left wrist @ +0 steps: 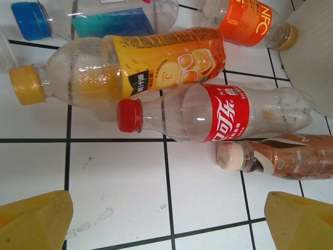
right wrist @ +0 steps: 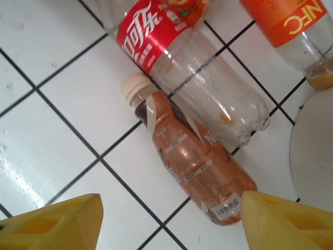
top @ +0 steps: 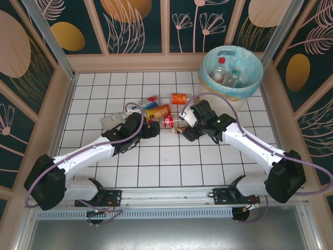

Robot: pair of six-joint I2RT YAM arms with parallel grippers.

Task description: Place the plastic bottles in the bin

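- White tiled desk (top: 104, 94) with black grid lines carried everything.
- Round cream-white plastic bin (top: 225, 96) lined with a light-blue bag stood at the far right corner of the desk, well apart from both arms' ends.
- A few clear plastic bottles (top: 227, 73) already lay inside the bin.
- The remaining bottles lay on their sides in a cluster mid-desk, just beyond the two arms' ends.
- Red-capped clear bottle with a red label (left wrist: 218, 112) lay across a grid line, touching the yellow-capped bottle with a yellow-orange label (left wrist: 135, 65) beside it.
- Brown bottle with a cream cap (right wrist: 192, 161) lay just beside the red-capped clear bottle, cap end close against its side.
- Clear bottle with an orange NFC label (left wrist: 247, 21) lay farther off, near the yellow-capped bottle's base.
- Blue-capped clear bottle with a blue label (left wrist: 104, 21) lay beyond the yellow-capped one.
- Left fingers (left wrist: 34, 221), yellow-tipped, were spread wide over bare tile near the red-capped clear bottle and held nothing.
- Right fingers (right wrist: 57, 221), also yellow-tipped, were spread wide with the brown bottle's base end lying near the tips and not clamped. Could not tell whether one tip touched it.
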